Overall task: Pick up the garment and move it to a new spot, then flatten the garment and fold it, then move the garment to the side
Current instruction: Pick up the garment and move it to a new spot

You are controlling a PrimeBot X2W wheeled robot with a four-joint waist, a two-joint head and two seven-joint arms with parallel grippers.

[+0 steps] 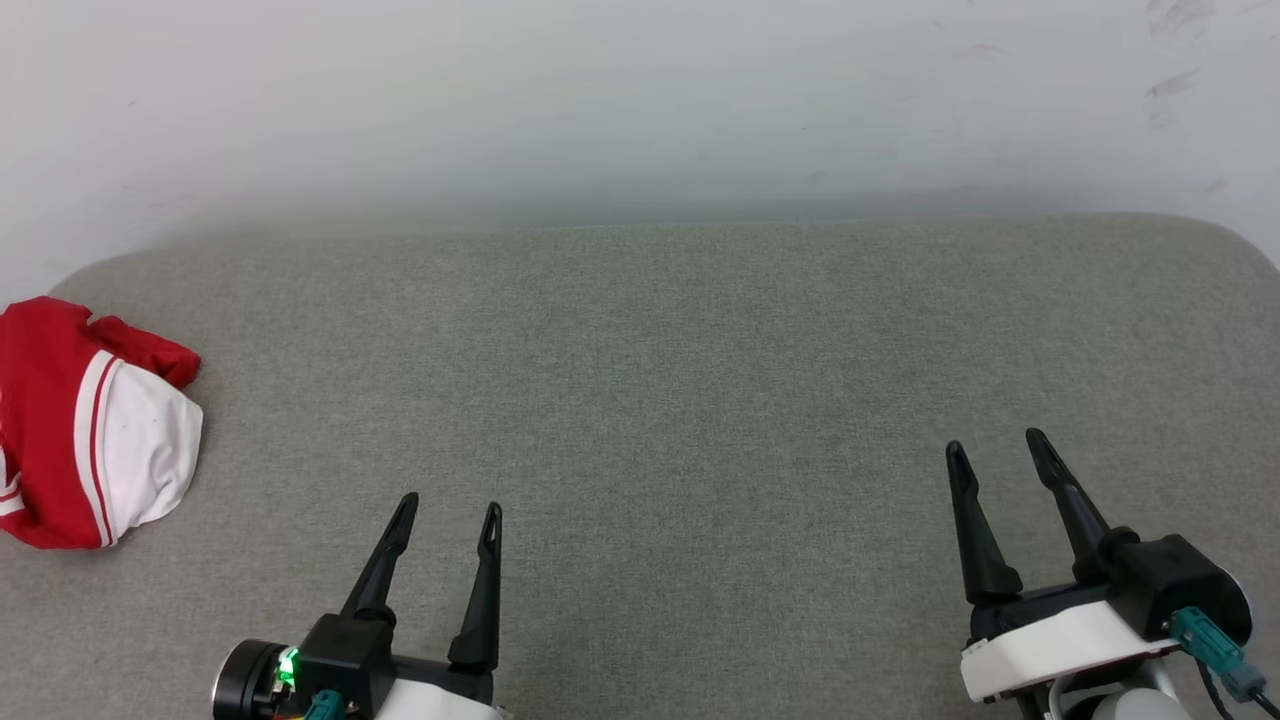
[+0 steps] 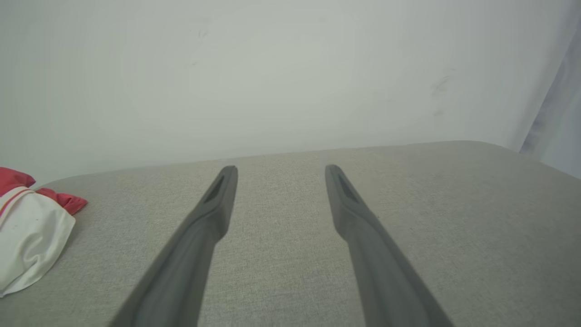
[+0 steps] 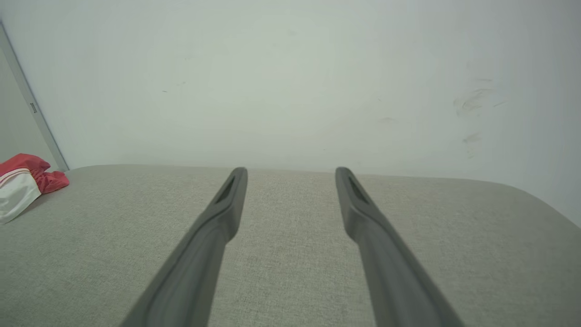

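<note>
At the far left edge of the grey fabric surface [image 1: 640, 330], the garment [image 1: 95, 425] lies bunched in a red heap. A white sleeve with red-striped trim is turned toward the middle, and the head view's left border cuts off part of the heap. It sits just inside the surface's rounded far-left corner, close to the pale wall [image 1: 640, 100]. A strip of open cloth separates it from the left gripper [image 1: 450, 505], which hangs near the front edge. Its two dark fingers are spread apart with nothing between them and point toward the wall. From there a broad stretch of open surface runs across the middle, from the front edge back to the wall. The right gripper [image 1: 995, 440] sits at the lower right, its jaws likewise wide and empty, well apart from the garment. Past it the surface rounds off at its far-right corner, with a broad stretch of cloth between the fingers and that edge.
</note>
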